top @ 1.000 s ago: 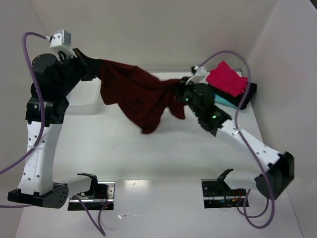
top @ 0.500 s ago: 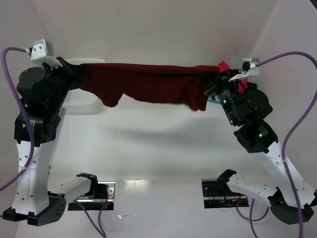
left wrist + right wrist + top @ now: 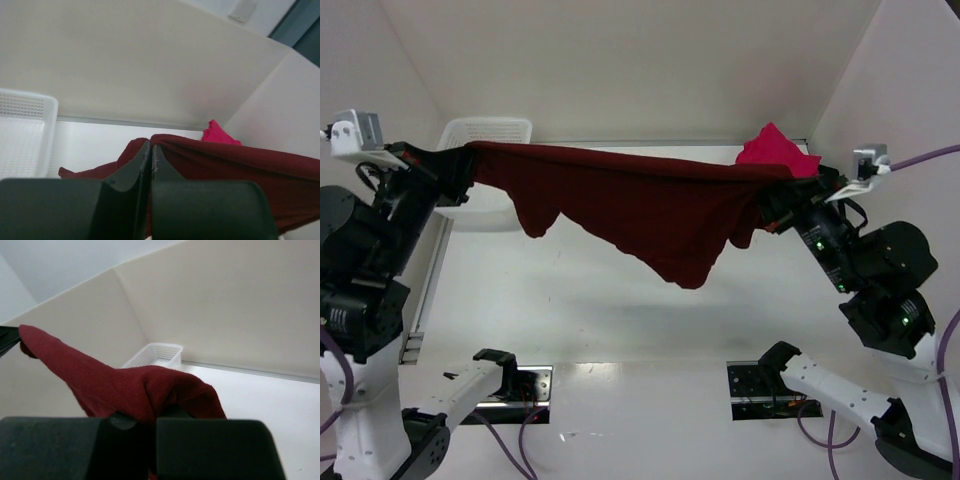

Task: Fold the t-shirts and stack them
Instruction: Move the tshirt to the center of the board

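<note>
Closest to me, the white table (image 3: 570, 310) runs away from the arm bases. Above its middle I see the dark maroon t-shirt (image 3: 640, 205) strung up in the air between my two arms, off the table. Its upper edge is pulled into a nearly straight line from left to right. The loose cloth droops below, lowest a little right of centre.

At the left end, my left gripper (image 3: 460, 160) is clenched on the shirt's edge. In the left wrist view its fingers are pressed together, the maroon cloth emerges right at their tips, and the rest runs off to the right.

At the right end, my right gripper (image 3: 772, 197) is clamped on a bunched corner. In its wrist view the fabric mounds up straight out of the closed fingers and stretches leftward to the other arm.

Farther back, the white lattice basket (image 3: 485, 130) sits at the far left, just behind the left gripper. At the far right, a bright pink-red t-shirt (image 3: 775, 152) pokes up behind the maroon edge, near the right gripper. I cannot see what it rests on.
</note>
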